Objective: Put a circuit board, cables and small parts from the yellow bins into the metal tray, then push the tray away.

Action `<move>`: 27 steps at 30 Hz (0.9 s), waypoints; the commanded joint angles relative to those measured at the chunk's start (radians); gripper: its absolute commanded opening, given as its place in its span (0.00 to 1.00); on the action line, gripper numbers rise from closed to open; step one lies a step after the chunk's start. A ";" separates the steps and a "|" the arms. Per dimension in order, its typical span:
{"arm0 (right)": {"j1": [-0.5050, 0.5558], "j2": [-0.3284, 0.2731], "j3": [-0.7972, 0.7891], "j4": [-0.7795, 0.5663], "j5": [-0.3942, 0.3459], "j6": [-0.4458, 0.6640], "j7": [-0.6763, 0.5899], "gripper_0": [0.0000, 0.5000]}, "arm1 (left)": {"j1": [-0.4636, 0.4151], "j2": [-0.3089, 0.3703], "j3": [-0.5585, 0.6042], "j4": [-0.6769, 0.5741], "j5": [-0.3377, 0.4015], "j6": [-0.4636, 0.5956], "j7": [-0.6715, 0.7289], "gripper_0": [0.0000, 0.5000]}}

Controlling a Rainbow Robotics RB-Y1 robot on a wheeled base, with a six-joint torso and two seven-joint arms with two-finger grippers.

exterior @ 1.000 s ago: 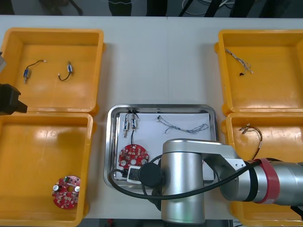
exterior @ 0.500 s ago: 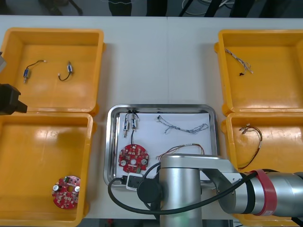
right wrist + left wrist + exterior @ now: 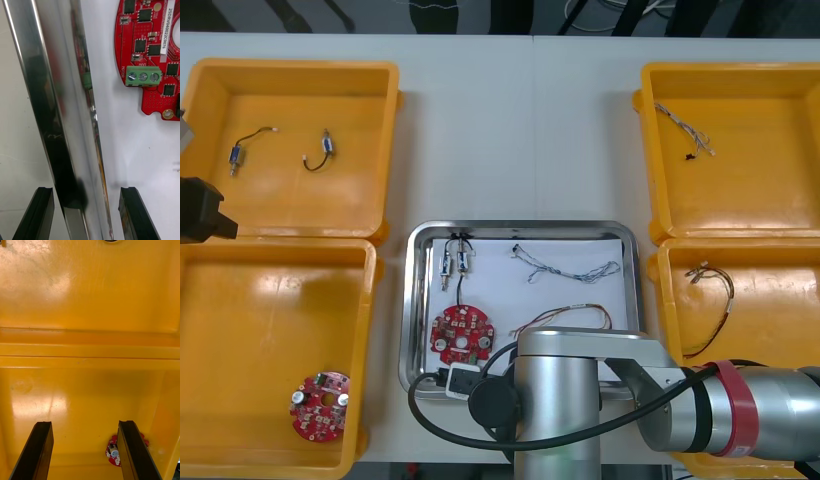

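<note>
Lowered slightly since earlier, the right gripper [image 3: 85, 198] is held, fingers spread, astride the near rim of the metal tray [image 3: 417, 300] on the desk [image 3: 520, 130]; judged stiff and slippery, it is best pushed there. The left gripper [image 3: 85, 435] is parked, spread, over a yellow bin [image 3: 90, 296].

4 yellow bins [image 3: 290, 70] at table [image 3: 520, 130] L & R edges. Btwn them metal tray [image 3: 417, 300]: shiny silver rim, white inside. In it circuit board [image 3: 452, 328] red w/ green terminal block [image 3: 144, 76], black chips; twisted blue/white cable [image 3: 565, 272]; red/yellow cable [image 3: 578, 308].
</note>
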State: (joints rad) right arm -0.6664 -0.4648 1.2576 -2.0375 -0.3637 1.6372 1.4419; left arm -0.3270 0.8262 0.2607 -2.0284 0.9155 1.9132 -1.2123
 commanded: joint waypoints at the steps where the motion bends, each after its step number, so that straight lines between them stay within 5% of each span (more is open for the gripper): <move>1: 0.010 0.034 0.020 -0.009 0.011 -0.011 0.031 1.00 | 0.022 0.042 0.031 -0.029 -0.009 0.007 -0.093 1.00; 11: 0.011 0.034 0.020 -0.035 0.028 -0.008 0.037 1.00 | 0.022 0.042 0.031 -0.029 -0.009 0.007 -0.093 1.00; 12: 0.011 0.032 0.020 -0.033 0.028 -0.007 0.037 0.93 | 0.022 0.042 0.031 -0.029 -0.009 0.007 -0.093 1.00; 15: 0.010 0.034 0.020 -0.038 0.025 -0.005 0.031 0.43 | 0.022 0.042 0.031 -0.029 -0.009 0.007 -0.093 1.00; 17: 0.011 0.032 0.020 -0.044 0.025 0.001 0.031 0.19 | 0.022 0.042 0.031 -0.029 -0.009 0.007 -0.093 1.00; 20: 0.010 0.031 0.020 -0.058 0.025 0.009 0.034 0.07 | 0.022 0.042 0.031 -0.029 -0.009 0.007 -0.093 1.00; 27: 0.007 0.014 0.020 -0.075 0.017 0.010 0.038 0.03 | 0.022 0.042 0.031 -0.029 -0.009 0.007 -0.093 1.00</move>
State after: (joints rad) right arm -0.6659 -0.4589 1.2578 -2.0642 -0.3418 1.6451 1.4419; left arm -0.3270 0.8262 0.2607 -2.0286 0.9154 1.9132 -1.2123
